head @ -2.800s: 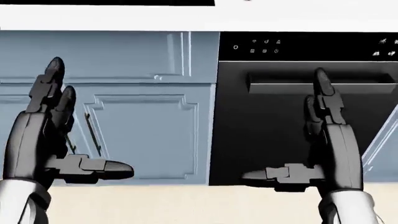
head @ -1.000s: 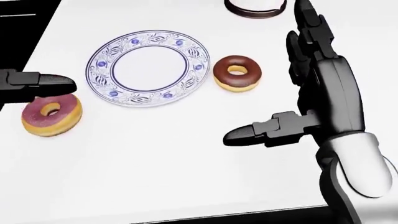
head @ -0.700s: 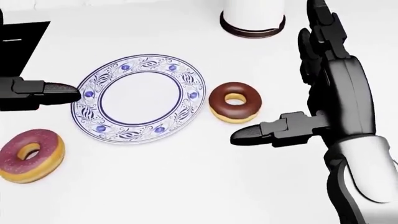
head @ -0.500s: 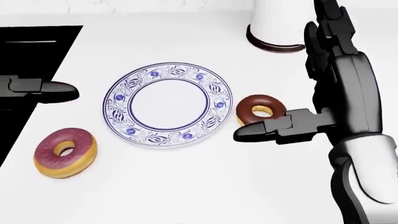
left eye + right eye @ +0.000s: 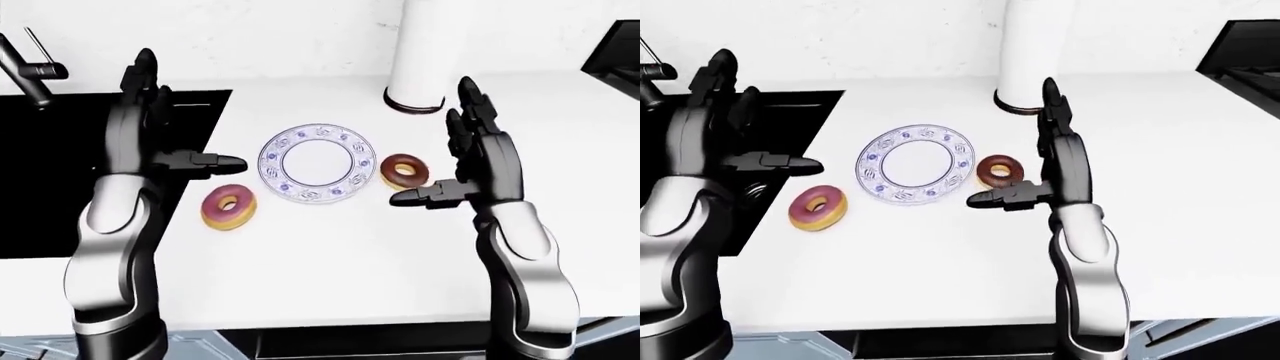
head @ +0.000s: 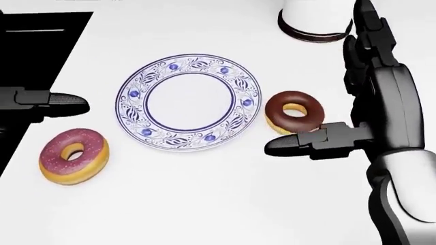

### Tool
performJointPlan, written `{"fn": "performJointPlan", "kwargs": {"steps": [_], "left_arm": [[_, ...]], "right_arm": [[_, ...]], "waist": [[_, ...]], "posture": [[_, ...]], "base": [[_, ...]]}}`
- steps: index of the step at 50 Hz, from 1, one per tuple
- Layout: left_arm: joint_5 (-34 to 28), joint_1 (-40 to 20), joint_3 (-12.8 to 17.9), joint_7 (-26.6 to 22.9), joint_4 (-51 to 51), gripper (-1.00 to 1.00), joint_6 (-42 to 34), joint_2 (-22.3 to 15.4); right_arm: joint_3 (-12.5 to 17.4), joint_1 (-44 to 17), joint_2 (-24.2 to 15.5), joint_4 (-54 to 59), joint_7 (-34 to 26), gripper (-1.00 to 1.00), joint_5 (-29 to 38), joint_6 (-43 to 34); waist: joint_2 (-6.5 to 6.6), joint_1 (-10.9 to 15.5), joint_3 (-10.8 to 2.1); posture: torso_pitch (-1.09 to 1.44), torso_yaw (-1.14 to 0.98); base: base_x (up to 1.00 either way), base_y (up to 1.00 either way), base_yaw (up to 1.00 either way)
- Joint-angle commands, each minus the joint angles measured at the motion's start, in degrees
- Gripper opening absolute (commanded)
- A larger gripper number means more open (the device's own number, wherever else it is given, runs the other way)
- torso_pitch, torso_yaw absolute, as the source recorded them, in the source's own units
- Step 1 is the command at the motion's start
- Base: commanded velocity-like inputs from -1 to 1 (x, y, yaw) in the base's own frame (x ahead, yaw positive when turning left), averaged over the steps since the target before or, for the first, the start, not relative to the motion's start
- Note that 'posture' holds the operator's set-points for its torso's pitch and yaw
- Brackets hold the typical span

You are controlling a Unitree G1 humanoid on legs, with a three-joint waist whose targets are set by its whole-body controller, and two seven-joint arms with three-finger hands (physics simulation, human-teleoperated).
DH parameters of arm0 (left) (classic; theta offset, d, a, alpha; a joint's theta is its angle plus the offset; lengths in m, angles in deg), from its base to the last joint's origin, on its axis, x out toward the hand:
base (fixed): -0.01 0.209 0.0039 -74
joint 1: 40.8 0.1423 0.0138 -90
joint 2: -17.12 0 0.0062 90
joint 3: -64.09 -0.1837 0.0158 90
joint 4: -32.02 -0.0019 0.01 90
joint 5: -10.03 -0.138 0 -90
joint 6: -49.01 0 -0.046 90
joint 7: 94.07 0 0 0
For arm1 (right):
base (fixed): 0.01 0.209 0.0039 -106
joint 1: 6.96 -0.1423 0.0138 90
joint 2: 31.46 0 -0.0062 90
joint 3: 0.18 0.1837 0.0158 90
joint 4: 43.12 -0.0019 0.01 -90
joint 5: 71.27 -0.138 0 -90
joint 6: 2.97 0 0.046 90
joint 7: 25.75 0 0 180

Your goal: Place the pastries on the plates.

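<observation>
A blue-patterned white plate (image 6: 187, 104) lies bare on the white counter. A chocolate donut (image 6: 276, 113) sits just off its right rim. A pink-glazed donut (image 6: 92, 153) lies off the plate's lower left, near the sink edge. My right hand (image 5: 430, 142) is open to the right of the chocolate donut, fingers pointing up. Its thumb (image 6: 286, 144) reaches left just below that donut, and I cannot tell if it touches. My left hand (image 5: 192, 109) is open over the sink edge, its thumb (image 6: 65, 101) pointing at the plate, above the pink donut.
A black sink (image 5: 50, 172) with a faucet (image 5: 25, 67) fills the left. A white cylinder with a dark base (image 5: 430, 52) stands above the plate. A dark appliance (image 5: 615, 49) shows at top right. The counter's near edge (image 5: 330, 319) runs along the bottom.
The camera has swung from cabinet fronts up onto the counter, and the picture kept shifting. The right thumb has come in under the chocolate donut. Both hands stay open.
</observation>
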Motion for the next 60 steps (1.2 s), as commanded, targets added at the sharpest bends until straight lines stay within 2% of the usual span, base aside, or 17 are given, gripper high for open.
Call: {"fn": "performJointPlan", "kwargs": {"steps": [1,11,18,21,26,32,37,48,60], "left_arm": [[-0.17,-1.54,1.1,0.24,2.29,1.0,1.96,-0.97],[-0.18,-1.6,1.36,0.26,2.49,1.0,1.68,-1.27],[0.2,-1.2,1.85,0.23,2.91,1.0,1.37,-1.46],[0.48,-0.93,2.17,0.33,3.13,1.0,1.31,-1.63],[0.51,-0.46,2.05,0.48,2.95,1.0,2.0,-1.39],[0.79,0.01,2.45,0.4,3.46,1.0,1.83,-1.56],[0.77,0.14,2.45,0.48,3.37,1.0,1.98,-1.64],[0.89,-0.1,2.47,0.37,2.71,1.0,2.4,-1.82],[0.7,0.77,2.73,0.04,2.66,1.0,3.01,-1.71]], "right_arm": [[0.08,-2.13,-0.47,-2.11,0.02,1.0,0.03,1.23],[-1.6,-8.52,-3.18,1.91,-2.95,1.0,5.38,-4.91],[-3.33,-15.22,-4.54,7.53,-8.52,1.0,12.0,-8.34],[-4.08,-16.53,-5.53,11.39,-10.4,1.0,15.64,-6.78],[-4.79,-19.24,-6.6,14.67,-16.18,1.0,21.5,-8.98],[-5.33,-21.71,-5.57,18.78,-20.94,1.0,26.94,-7.65],[-5.21,-23.7,-5.35,23.37,-22.62,1.0,29.88,-6.03],[-6.25,-24.91,-5.86,29.33,-27.62,1.0,36.7,-1.87],[-6.2,-25.29,-4.7,33.03,-32.05,1.0,41.93,1.59]], "waist": [[-0.09,0.14,-1.48],[0.26,-0.25,-1.99],[0.19,-0.55,-1.83],[0.33,-0.59,-1.74],[0.34,-0.43,-1.76],[0.53,-0.39,-1.82],[0.69,-0.4,-1.83],[0.81,-0.44,-1.99],[0.88,-0.53,-2.04]], "posture": [[0.0,0.0],[0.0,0.0],[0.0,0.0],[0.0,0.0],[0.0,0.0],[0.0,0.0],[0.0,0.0],[0.0,0.0],[0.0,0.0]], "base": [[0.0,0.0,0.0],[0.0,0.0,0.0],[0.0,0.0,0.0],[0.0,0.0,0.0],[0.0,0.0,0.0],[0.0,0.0,0.0],[0.0,0.0,0.0],[0.0,0.0,0.0],[0.0,0.0,0.0]]}}
